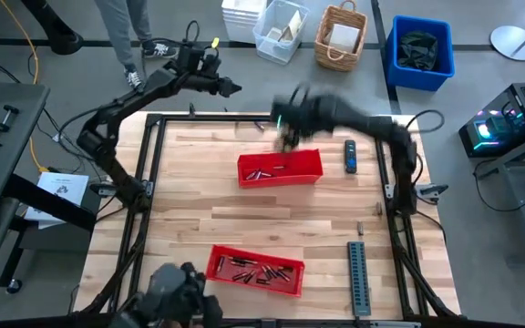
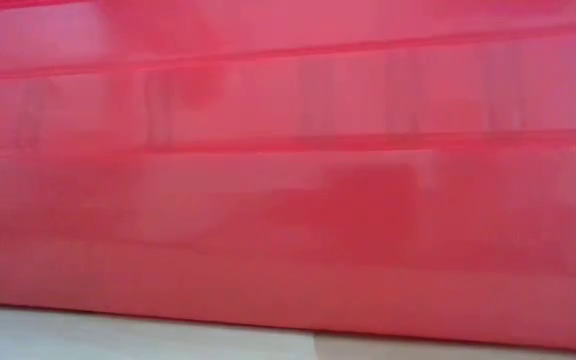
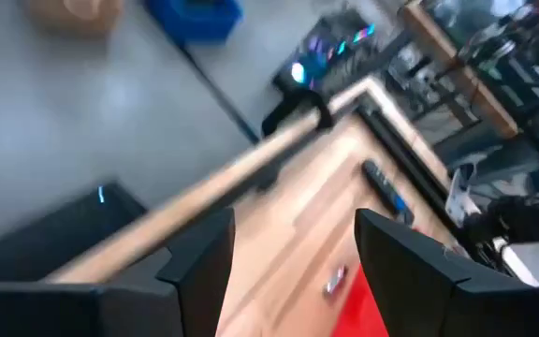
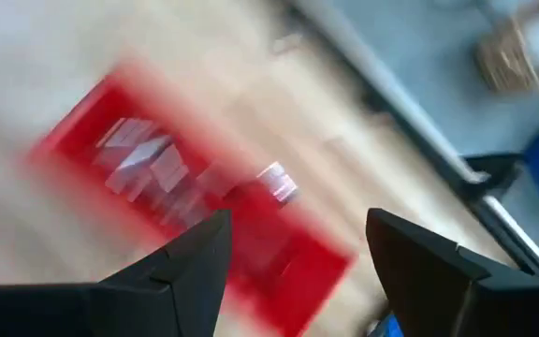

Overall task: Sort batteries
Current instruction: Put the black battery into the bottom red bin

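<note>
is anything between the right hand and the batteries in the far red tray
Nothing visible. The right hand, jaws open and empty, hangs over the far red tray; only open air separates it from the batteries inside.

batteries [image 1: 255, 269] in near tray [image 1: 217, 258], far tray [image 1: 313, 173] behind

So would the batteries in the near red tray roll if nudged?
Probably: the batteries look like small cylinders lying on their sides. The near red tray has walls, which would likely stop them. They seem small enough to slip a grip.
</note>
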